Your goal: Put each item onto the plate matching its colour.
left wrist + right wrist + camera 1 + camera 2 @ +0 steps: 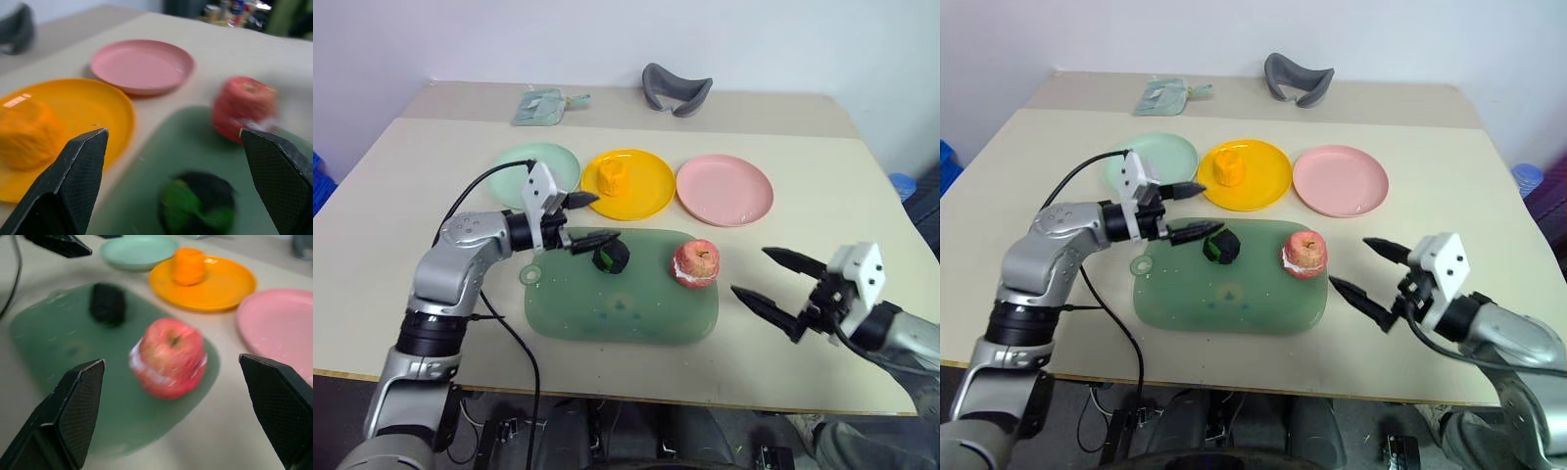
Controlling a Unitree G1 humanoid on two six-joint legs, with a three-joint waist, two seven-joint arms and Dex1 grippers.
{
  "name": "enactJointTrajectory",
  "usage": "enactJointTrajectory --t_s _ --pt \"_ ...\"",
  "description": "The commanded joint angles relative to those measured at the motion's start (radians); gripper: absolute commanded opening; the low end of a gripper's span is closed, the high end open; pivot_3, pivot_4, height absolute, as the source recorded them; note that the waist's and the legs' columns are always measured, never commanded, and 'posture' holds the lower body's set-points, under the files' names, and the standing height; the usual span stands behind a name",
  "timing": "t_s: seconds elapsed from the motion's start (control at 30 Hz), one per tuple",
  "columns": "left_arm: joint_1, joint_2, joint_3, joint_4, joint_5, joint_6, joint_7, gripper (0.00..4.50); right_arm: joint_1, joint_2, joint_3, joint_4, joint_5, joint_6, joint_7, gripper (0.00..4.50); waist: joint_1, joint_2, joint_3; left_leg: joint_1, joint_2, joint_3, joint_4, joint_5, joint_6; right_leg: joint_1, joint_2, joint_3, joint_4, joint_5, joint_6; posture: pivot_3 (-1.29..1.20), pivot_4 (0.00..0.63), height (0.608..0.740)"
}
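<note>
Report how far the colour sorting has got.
Done: the orange-yellow chunk sits on the yellow plate. In hand: nothing; the left pincer is open beside the green-and-black lump, and the right pincer is open near the apple. Left: the lump and the apple both lie on the green mat, while the mint green plate and the pink plate are bare.

Lab: bare table [401, 186], plain wall [460, 39], cabled robot

You see green-black lump [198, 208] blurred in left wrist view, detail unreadable. Apple [168, 357] smeared in right wrist view. Pink plate [288, 325] cut off at 3 o'clock.
</note>
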Motion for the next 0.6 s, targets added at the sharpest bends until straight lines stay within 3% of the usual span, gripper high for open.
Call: enactJointTrajectory --t_s 0.03,0.3,0.6 --pt "0.024 0.053 -0.008 -0.051 -0.029 -0.008 -0.077 4.4 -0.006 -0.017 -0.043 -0.033 0.021 -0.028 0.005 4.5 0.001 0.0 0.0 0.0 0.0 0.0 0.0 0.0 0.0 0.0 0.0 0.0 0.0 0.0 0.0 0.0 0.15 0.74" --pt "0.017 0.091 -0.103 0.039 0.064 -0.062 -0.128 4.4 -0.064 -0.023 0.003 -0.072 0.057 0.013 -0.051 4.5 0.011 0.0 0.0 0.0 0.0 -0.001 0.0 0.0 0.0 0.0 0.0 0.0 0.0 0.0 0.0 0.0 0.15 0.74" --pt "-0.054 -0.007 -0.167 0.151 0.154 -0.077 -0.035 4.4 -0.095 -0.042 0.028 -0.09 0.069 0.047 -0.095 4.5 0.009 0.0 0.0 -0.001 -0.001 -0.003 0.0 0.0 0.001 0.0 0.0 0.0 0.0 0.0 0.0 0.0 0.15 0.74"
